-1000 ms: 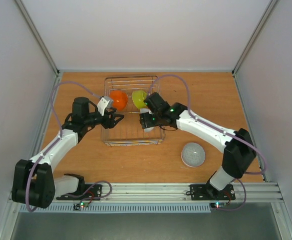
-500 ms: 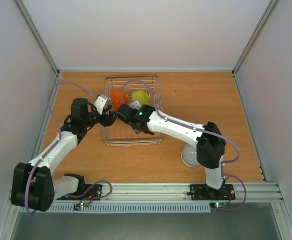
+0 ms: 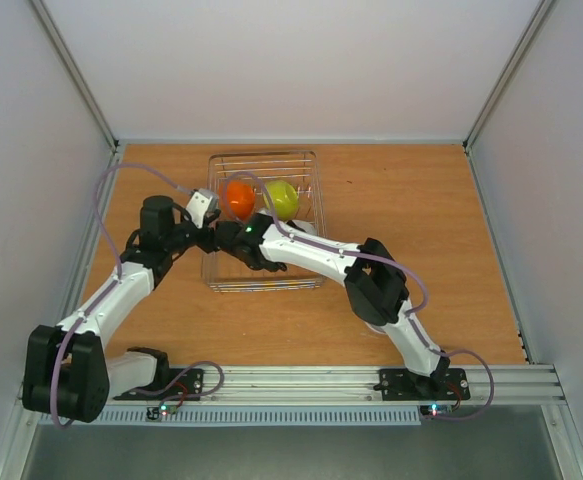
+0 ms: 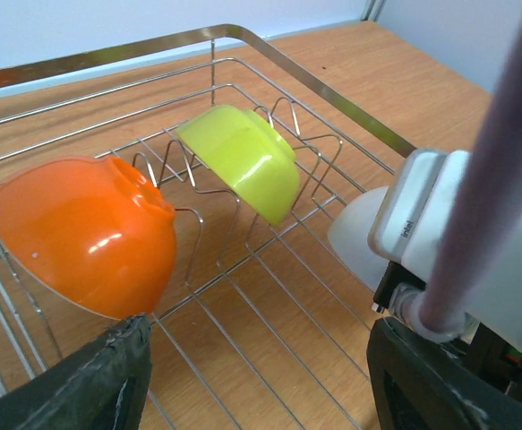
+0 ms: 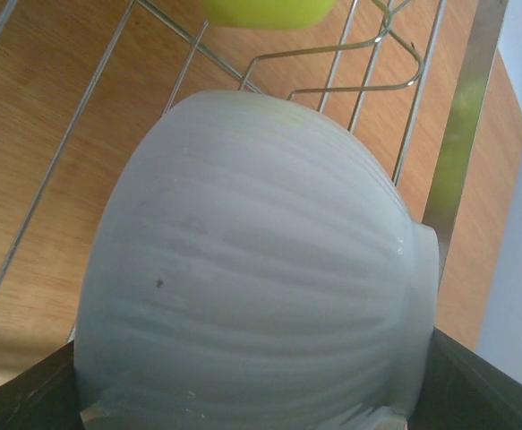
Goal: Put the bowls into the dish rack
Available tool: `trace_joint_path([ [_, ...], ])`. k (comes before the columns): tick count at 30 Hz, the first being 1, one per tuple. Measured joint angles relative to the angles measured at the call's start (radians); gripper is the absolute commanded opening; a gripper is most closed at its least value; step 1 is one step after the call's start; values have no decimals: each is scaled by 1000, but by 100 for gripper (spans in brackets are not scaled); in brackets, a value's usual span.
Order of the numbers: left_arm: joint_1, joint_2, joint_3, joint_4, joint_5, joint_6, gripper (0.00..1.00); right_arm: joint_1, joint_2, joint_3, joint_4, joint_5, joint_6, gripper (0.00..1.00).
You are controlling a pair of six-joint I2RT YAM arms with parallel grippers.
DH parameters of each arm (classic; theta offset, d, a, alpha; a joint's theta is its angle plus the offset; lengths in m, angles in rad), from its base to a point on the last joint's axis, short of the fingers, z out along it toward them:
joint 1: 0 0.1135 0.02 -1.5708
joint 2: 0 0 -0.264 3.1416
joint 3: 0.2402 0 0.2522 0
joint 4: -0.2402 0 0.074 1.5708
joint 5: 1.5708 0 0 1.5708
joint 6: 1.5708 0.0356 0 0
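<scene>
Your right hand (image 5: 252,399) grips a white bowl (image 5: 252,242), one finger at each side, inside the dish rack (image 4: 314,82) above its wire floor. Whether the bowl touches the wires cannot be told. Its outer wall is matte and domed, with faint ribs across it. Further back in the rack, an orange bowl (image 4: 86,228) and a lime green bowl (image 4: 243,161), both smooth and glossy, stand tilted on edge among bent wire prongs. Your left hand (image 4: 256,367) hangs at the rack's left side, fingers spread wide with nothing between them. The rack is made of thin silver rods under a thicker rim, and sits on a counter (image 3: 411,190) of orange-brown wood grain. Plain pale walls (image 3: 291,70) close in three sides. A grooved aluminium rail (image 3: 301,380) at the near edge carries both arm bases.
</scene>
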Motion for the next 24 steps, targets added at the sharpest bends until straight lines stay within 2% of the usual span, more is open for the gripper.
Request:
trace_joint_path([
  [4,11,0,0,-4,-14,5,67,0,52,52,-60,12,17,7],
  [10,22,0,0,-11,-43,-4,66,-8,92,93,-93,4,21,37],
  [13,23,0,0,-11,-53,-8,66,-9,102,105,-101,-6,21,47],
  [18,23,0,0,-10,-62,-8,66,-11,104,106,-98,-34,16,70],
  [24,10,-6,0,-8,-79,-8,65,-13,67,34,-26,-51,-8,91],
])
